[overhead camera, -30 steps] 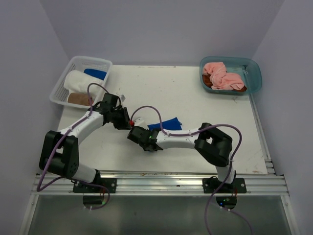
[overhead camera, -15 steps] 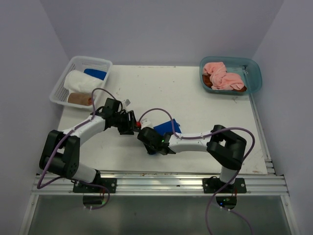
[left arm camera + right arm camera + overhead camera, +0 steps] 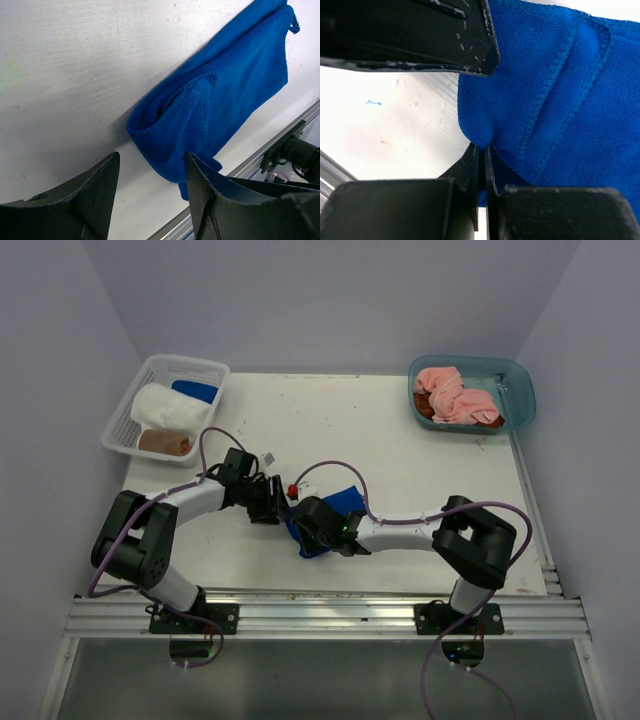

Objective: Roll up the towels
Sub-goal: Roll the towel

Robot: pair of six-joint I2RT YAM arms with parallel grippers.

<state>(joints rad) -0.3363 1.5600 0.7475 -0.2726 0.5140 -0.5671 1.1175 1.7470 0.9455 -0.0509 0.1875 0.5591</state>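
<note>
Looking at the overhead view, I see the blue towel [image 3: 345, 501] lying on the desk [image 3: 400, 460], well apart from the white basket [image 3: 200, 362], toward the near edge and to the right of it. Compared with one second ago, it sits in about the same spot, and it is no longer flat: one end is now folded over on itself.

The right gripper [image 3: 481, 150] was partly apart before; now its jaws are together, clamped on a thin pinch of the folded edge. The left gripper [image 3: 150, 200] has done the opposite: it has spread apart and holds nothing, with the fold lying just beyond its fingertips.

I judge that the edge has passed from the left side to the right, so the first turn of the roll is only begun and is loose. The pinch is small, so it may slip when I pull.

Inside the basket a white towel [image 3: 160, 405], a brown towel [image 3: 160, 442] and a second blue towel [image 3: 195, 390] seem already rolled. Far from the basket, across the desk, the teal tub [image 3: 520, 375] holds pink towels [image 3: 455, 395] that wait.
</note>
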